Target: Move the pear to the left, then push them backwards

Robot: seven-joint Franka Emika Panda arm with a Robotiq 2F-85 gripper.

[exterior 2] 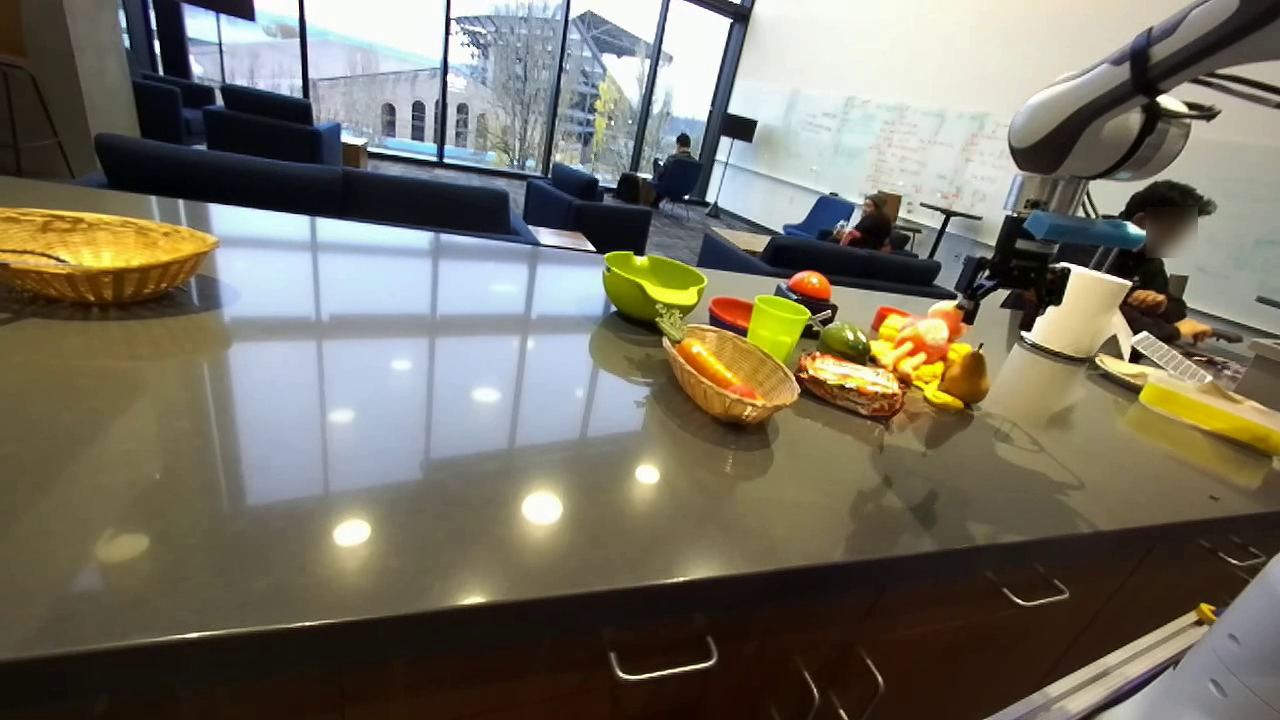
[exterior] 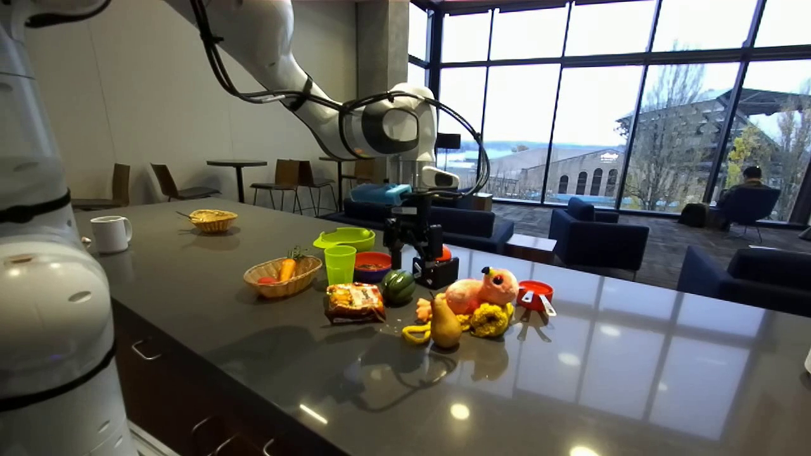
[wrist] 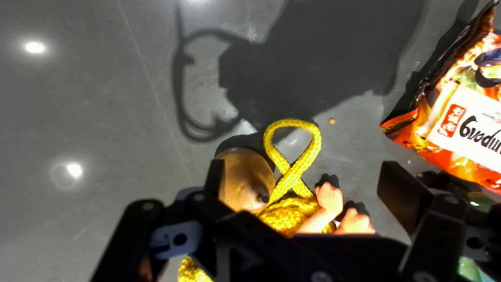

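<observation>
My tool (wrist: 305,184) hangs over the worktop (exterior: 190,278) with its two sides wide apart. The pear (exterior: 446,324) stands on the worktop with its stem up, next to the yellow loop (wrist: 292,124); I can't tell if they touch. The pink toy (exterior: 483,292) is just behind the pear in an exterior view. In the wrist view I look down and my tool hides part of the pear. The bag (exterior: 356,303) lies near, with the squash (exterior: 398,287) just beside it.
</observation>
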